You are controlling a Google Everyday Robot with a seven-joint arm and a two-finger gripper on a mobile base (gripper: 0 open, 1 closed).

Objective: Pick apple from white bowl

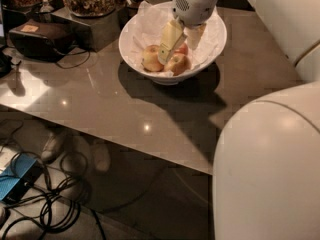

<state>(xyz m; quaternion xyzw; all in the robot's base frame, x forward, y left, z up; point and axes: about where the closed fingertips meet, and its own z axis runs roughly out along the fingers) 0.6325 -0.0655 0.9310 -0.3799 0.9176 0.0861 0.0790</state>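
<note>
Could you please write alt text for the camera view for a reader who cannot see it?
The robot's open claw hangs inside the white bowl on a grey table, just above the apple, golden with a red blush. A paler apple lies beside it and a smaller redder apple behind it.
</note>
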